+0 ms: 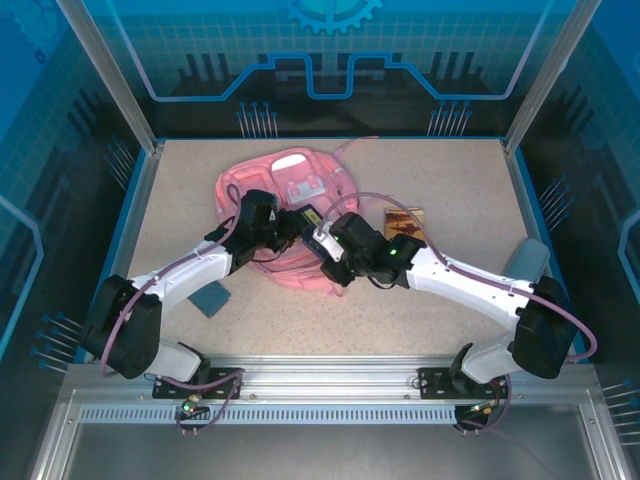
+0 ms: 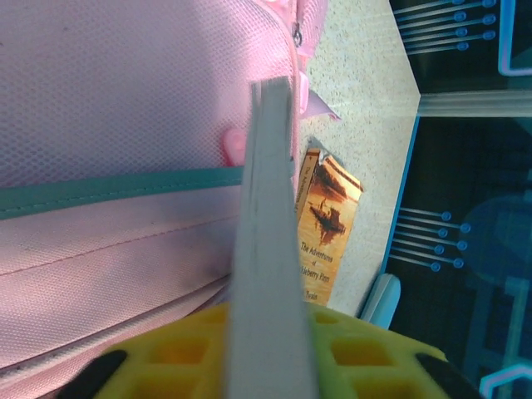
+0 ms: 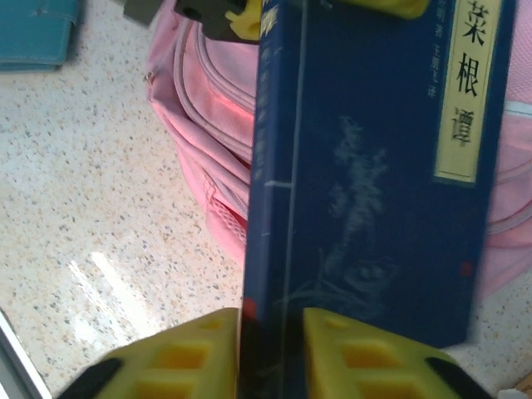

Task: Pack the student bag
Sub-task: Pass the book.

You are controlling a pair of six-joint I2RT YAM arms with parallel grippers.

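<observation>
The packing looks to be at an early point. The large soft pink fabric student bag lies flat on the speckled beige tabletop, and nothing can be seen inside it; I cannot tell whether any of its zip pockets is open. Just above the near side of the bag, the two arms meet over a thin dark blue book with a pale title label in Chinese characters. The left gripper has its yellow fingers pressed together on one end of this book, and the grey page edge runs straight out between them. The right gripper has its jaws on both sides of the book's spine at the other end, very close to it, but I cannot tell if they really pinch it or only stand beside it. In my judgement, the book is passing from one arm to the other and is not yet in the bag. Three more things wait on the table: a brown paperback book with a river picture on its cover, just beside the bag on its right, a flat teal case, near the bag on its left, and a blue-grey case at the far right edge. So all the items seem left to pack.
</observation>
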